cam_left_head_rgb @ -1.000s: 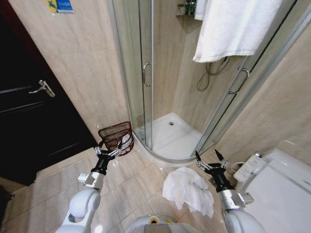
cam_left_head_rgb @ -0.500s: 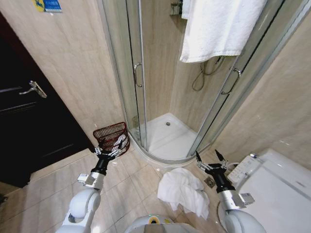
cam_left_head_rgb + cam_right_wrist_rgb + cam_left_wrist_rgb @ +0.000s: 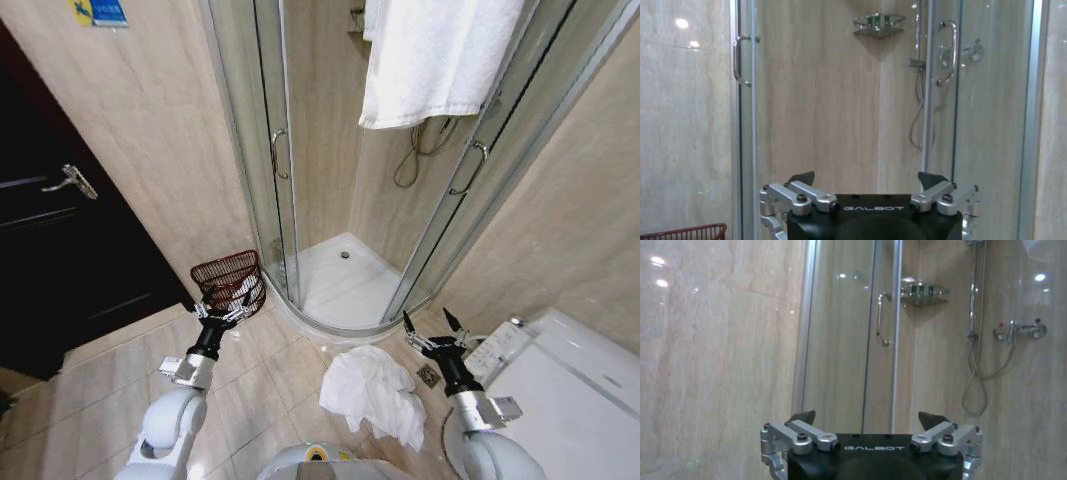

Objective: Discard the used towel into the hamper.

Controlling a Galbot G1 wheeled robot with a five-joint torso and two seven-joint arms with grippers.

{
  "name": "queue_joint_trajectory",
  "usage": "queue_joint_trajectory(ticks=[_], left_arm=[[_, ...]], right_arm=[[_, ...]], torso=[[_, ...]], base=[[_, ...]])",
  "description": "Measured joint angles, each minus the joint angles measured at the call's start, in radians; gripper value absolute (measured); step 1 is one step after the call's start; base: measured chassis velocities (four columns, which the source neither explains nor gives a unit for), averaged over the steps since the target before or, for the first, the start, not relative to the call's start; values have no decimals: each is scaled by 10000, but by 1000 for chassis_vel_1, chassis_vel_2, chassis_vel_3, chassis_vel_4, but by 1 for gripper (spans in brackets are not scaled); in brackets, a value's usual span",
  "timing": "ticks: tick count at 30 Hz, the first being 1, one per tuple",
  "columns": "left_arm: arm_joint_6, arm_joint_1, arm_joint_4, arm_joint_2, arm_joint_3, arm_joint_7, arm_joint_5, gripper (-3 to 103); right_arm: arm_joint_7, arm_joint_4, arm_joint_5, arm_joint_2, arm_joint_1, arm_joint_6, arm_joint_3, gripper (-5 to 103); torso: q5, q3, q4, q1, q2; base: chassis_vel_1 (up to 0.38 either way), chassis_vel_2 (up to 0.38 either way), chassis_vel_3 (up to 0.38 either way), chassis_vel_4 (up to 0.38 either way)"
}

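Hamper (image 3: 229, 280): dark reddish-brown wire basket on the tiled floor (image 3: 270, 370), set against the wall just beside the shower enclosure's (image 3: 340, 290) glass door, between that door and the dark room door (image 3: 60, 250). Something pale shows through its weave; cannot tell what. Its rim also shows in the right wrist view (image 3: 690, 231).

Used towel (image 3: 372, 388): white, crumpled in a heap on the floor, in front of the shower's curved threshold, well apart from the hamper, near the toilet (image 3: 560, 380).

Second white towel (image 3: 435, 55): hanging over the shower's glass panel.

Left gripper (image 3: 226, 312): fingers spread wide, holding nothing, raised just before the hamper.

Right gripper (image 3: 433, 334): fingers spread wide, holding nothing, beside the heap on its toilet side.

Open floor lies between hamper and heap.
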Motion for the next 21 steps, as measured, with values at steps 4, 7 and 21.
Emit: queue_joint_trajectory(ticks=[4, 7, 21], left_arm=[[-5, -21, 1, -12, 7, 51, -2, 100], [-5, -24, 2, -19, 16, 69, -1, 100], [1, -36, -17, -8, -3, 74, 0, 100]], right_arm=[[6, 1, -13, -21, 27, -16, 0, 100], [14, 12, -15, -37, 37, -36, 0, 100], [19, 14, -15, -46, 39, -25, -3, 100]], torso=[[0, 118, 1, 99, 212], [0, 201, 1, 172, 367], [0, 623, 1, 550, 1171]], base=[[0, 0, 0, 0], [0, 0, 0, 0], [0, 0, 0, 0]])
